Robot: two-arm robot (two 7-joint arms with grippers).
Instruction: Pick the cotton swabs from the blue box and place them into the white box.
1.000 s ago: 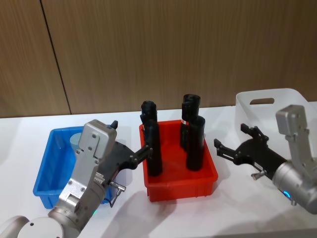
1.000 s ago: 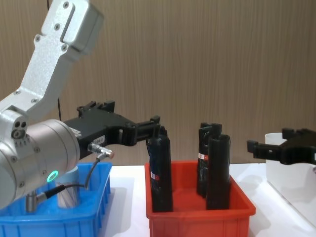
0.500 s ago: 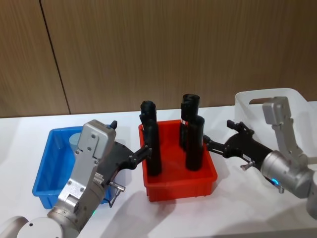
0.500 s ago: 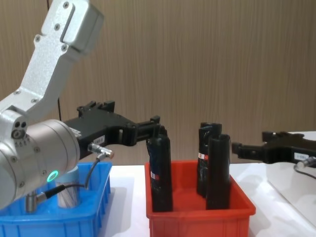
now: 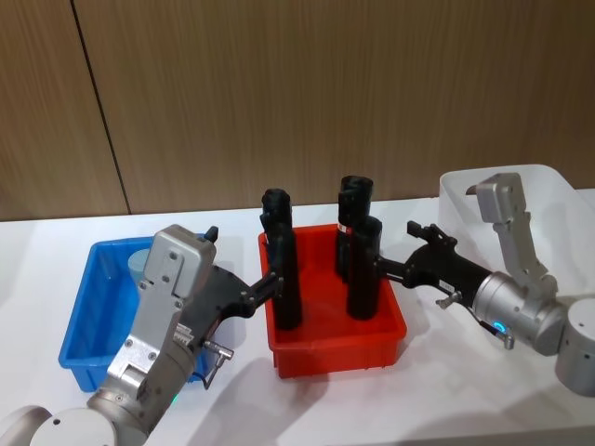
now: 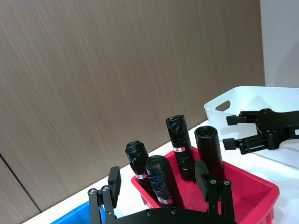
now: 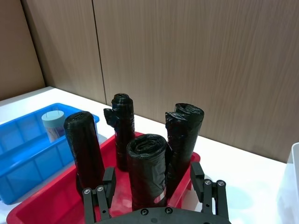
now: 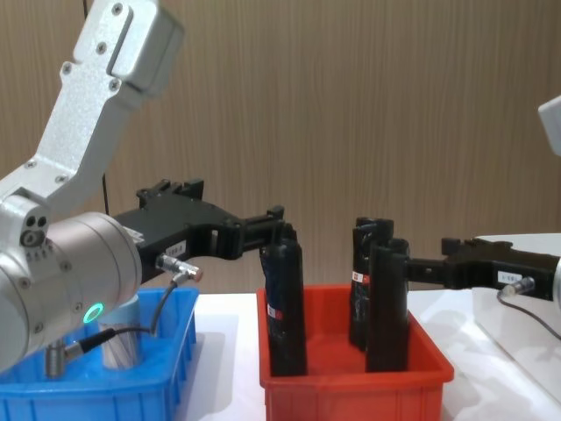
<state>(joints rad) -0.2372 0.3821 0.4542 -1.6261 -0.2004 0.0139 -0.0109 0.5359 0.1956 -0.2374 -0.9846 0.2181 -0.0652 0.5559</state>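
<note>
One cotton swabs jar [image 5: 139,263] with a pale lid stands at the back of the blue box [image 5: 88,307], partly hidden by my left arm. The right wrist view also takes in the jar [image 7: 53,123] and the blue box [image 7: 23,156]. My left gripper [image 5: 253,269] hovers open between the blue box and the red bin, its fingers [image 6: 114,179] spread wide. My right gripper [image 5: 398,249] is open beside the red bin's right side, close to a black cylinder. The white box [image 5: 525,186] stands at the far right behind my right arm.
A red bin [image 5: 335,348] in the middle holds several tall black cylinders [image 5: 363,269]. Along the back runs a wood-panel wall. White table surface lies in front of the bins.
My right gripper has swung left from in front of the white box to the red bin's right side, near a black cylinder. The left arm has stayed still.
</note>
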